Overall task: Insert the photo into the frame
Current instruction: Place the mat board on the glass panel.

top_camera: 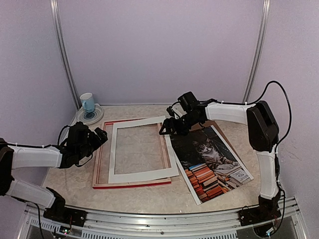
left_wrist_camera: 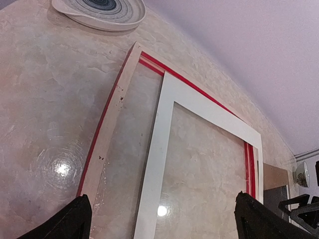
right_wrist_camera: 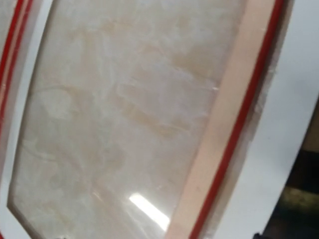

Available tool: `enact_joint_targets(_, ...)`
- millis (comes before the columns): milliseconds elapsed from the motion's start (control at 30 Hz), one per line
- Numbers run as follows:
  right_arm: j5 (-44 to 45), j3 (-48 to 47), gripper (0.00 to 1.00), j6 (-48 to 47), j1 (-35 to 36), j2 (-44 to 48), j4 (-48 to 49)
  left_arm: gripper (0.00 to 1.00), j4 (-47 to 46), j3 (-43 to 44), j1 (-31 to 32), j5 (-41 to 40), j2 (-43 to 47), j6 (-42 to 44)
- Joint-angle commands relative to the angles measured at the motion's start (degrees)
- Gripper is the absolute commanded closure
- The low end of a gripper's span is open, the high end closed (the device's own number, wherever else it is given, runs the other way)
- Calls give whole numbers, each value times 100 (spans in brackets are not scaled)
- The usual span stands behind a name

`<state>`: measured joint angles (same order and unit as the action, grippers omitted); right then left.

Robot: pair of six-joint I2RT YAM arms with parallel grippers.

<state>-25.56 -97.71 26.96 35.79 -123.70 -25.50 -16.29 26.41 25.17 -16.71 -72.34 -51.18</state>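
Observation:
The frame [top_camera: 102,164], red-faced with pale wood sides, lies flat on the table left of centre. A white mat border [top_camera: 142,174] lies askew on top of it. The photo [top_camera: 209,159], a tabby cat among red and orange books, lies flat to the right of the frame. My left gripper [top_camera: 98,136] is open and empty just above the frame's left rail [left_wrist_camera: 107,129]. My right gripper [top_camera: 166,129] hovers over the frame's far right corner, by the photo's top edge. Its wrist view shows the frame rail [right_wrist_camera: 229,114] close and blurred, with its fingertips barely at the bottom edge, wide apart.
A brown backing board [top_camera: 222,130] lies under the photo's far side. A blue-and-white cup [top_camera: 87,102] stands on a patterned plate [top_camera: 89,117] at the back left, beyond the frame. The plate also shows in the left wrist view [left_wrist_camera: 99,12]. Lilac walls enclose the table.

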Motion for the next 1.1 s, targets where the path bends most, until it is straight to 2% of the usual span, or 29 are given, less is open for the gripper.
enact_joint_targets(0, 123, 56, 20, -207, 34, 2, -239, 1, -117, -65, 6, 17, 1, -10)
enact_joint_targets(167, -99, 204, 20, -98, 31, -4, -42, 1, -112, -65, 6, 28, 22, -3)
enact_joint_targets(1067, -127, 203, 20, 89, 40, -410, 196, 1, -55, -4, 8, -3, 53, 16)
